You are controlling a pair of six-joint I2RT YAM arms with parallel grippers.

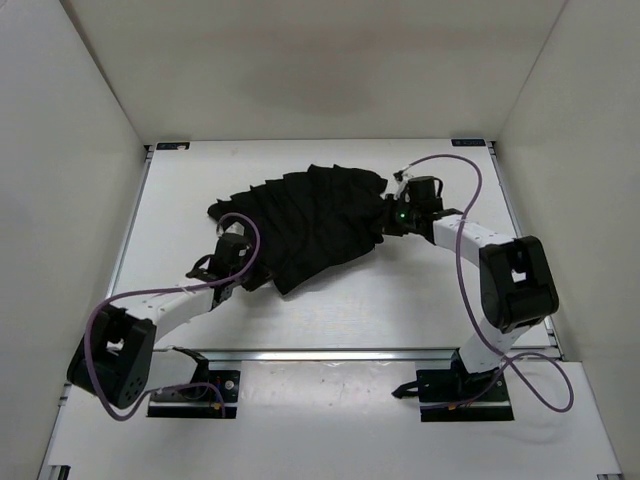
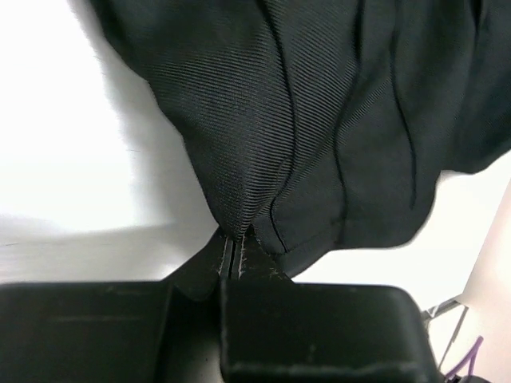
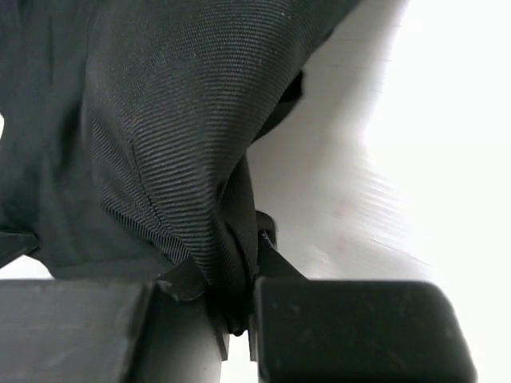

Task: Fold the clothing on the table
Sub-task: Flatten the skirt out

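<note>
Top external view: the white table (image 1: 400, 310) fills the floor of a plain white enclosure, with a left wall (image 1: 60, 200), a far wall (image 1: 320, 60) and a right wall (image 1: 580, 150) rising straight from its edges. A metal rail (image 1: 330, 355) runs left to right along the near side, and thin metal edging follows the left and right sides. Near of the rail, a white strip carries the two black base plates (image 1: 195, 395). Small dark brackets (image 1: 172, 146) sit at the far corners. The surface is matte and evenly lit, with soft shadow under the arms.

The black pleated skirt (image 1: 310, 215) lies on the far half of the table, about midway between left and right, fanned with its pleats running from far right to near left. The left arm (image 1: 180, 300) reaches to its near-left edge, the right arm (image 1: 470, 235) to its right edge, and purple cables (image 1: 470, 200) loop over both.

In the left wrist view the left jaws are closed on a pinched point of the skirt's (image 2: 319, 120) ribbed fabric, lifted off the bright table (image 2: 72, 159). In the right wrist view the right jaws are closed on a bunched fold of the skirt (image 3: 160, 120), with white table (image 3: 415, 120) to its right
</note>
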